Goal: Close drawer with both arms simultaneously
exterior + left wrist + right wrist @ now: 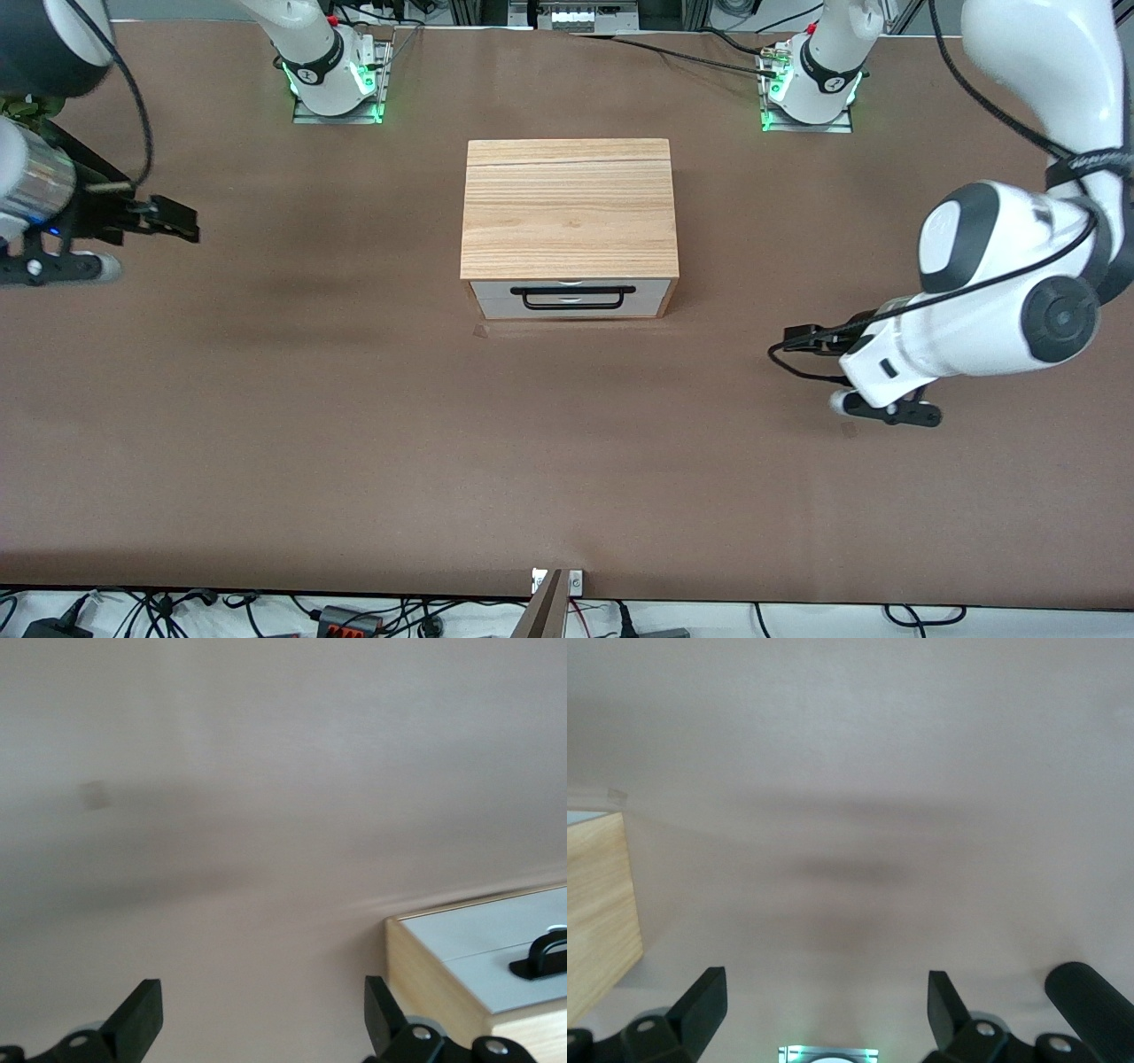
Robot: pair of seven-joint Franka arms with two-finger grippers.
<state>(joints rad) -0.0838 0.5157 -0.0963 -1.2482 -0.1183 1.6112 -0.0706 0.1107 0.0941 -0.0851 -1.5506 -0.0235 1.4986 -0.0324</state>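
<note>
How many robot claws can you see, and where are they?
2. The right claw hangs open over the table at the right arm's end. The left claw hangs open over the table at the left arm's end. Neither touches the wooden cabinet between them.

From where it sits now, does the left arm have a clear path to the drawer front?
Probably yes. The left gripper hangs open over bare table toward the left arm's end, fingers pointing down. Nothing lies between it and the drawer, whose white front faces the front camera.
</note>
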